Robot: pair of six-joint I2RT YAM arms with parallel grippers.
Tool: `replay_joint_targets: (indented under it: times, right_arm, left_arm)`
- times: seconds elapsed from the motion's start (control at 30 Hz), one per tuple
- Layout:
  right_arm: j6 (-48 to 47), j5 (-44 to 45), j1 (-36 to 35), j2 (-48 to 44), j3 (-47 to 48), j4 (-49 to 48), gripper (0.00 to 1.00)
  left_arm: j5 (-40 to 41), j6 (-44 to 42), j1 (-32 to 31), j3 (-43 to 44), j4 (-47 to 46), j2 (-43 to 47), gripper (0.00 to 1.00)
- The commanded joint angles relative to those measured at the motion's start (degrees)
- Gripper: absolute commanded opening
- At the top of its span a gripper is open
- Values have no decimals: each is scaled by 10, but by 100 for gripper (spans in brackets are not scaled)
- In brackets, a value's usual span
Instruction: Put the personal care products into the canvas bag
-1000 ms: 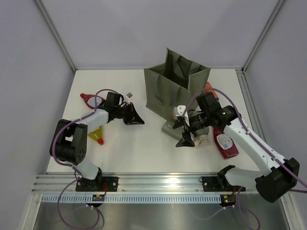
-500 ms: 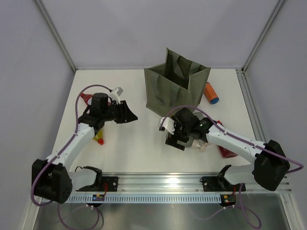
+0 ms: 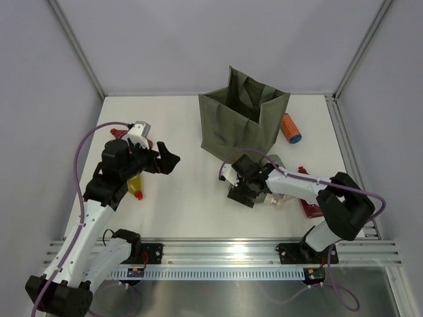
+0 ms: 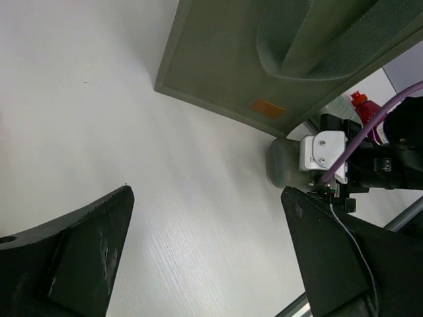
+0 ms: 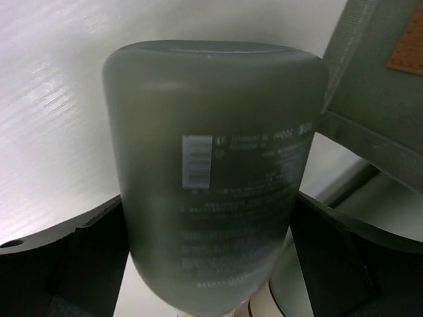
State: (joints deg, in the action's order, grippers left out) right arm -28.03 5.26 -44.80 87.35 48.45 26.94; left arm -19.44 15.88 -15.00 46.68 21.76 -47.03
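The olive canvas bag (image 3: 241,119) stands open at the back centre, also seen in the left wrist view (image 4: 225,53). A grey-green bottle (image 5: 211,165) lies on the table in front of it, and its rounded end shows in the left wrist view (image 4: 281,165). My right gripper (image 3: 242,192) (image 5: 208,198) is open and straddles this bottle, one finger on each side. From above the bottle is mostly hidden. A dark red bottle (image 3: 309,210) lies beside the right arm. An orange bottle (image 3: 291,128) lies right of the bag. My left gripper (image 3: 166,159) (image 4: 206,198) hangs open over bare table.
A red bottle (image 3: 117,134) and a yellow bottle (image 3: 135,187) lie at the left, partly under the left arm. The metal rail (image 3: 218,254) runs along the near edge. A second grey-green surface (image 5: 377,264) lies close by the held-between bottle.
My left gripper has opened wide and drawn back to the left. My right gripper, open throughout, has come down and left over the grey-green bottle.
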Motion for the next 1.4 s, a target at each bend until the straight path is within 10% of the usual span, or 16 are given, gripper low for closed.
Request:
replay_joint_targets:
  times: [0.0, 0.2, 0.43, 1.07, 1.37]
  right_arm:
    - [8, -23, -1, 38, 17, 20, 100]
    - [-54, -155, -1, 73, 40, 88, 80]
    - [-94, -199, -1, 16, 50, 110, 0]
    - [-56, -412, 51, -109, 270, 138, 0]
    - [99, -470, 108, 14, 715, 139, 0]
  left_arm:
    - [27, -25, 2, -3, 13, 22, 99]
    - [35, -30, 2, -9, 18, 49, 99]
    - [41, -36, 2, -10, 19, 51, 99]
    - [69, -30, 2, -3, 24, 42, 99]
    - [87, -21, 2, 5, 30, 35, 99]
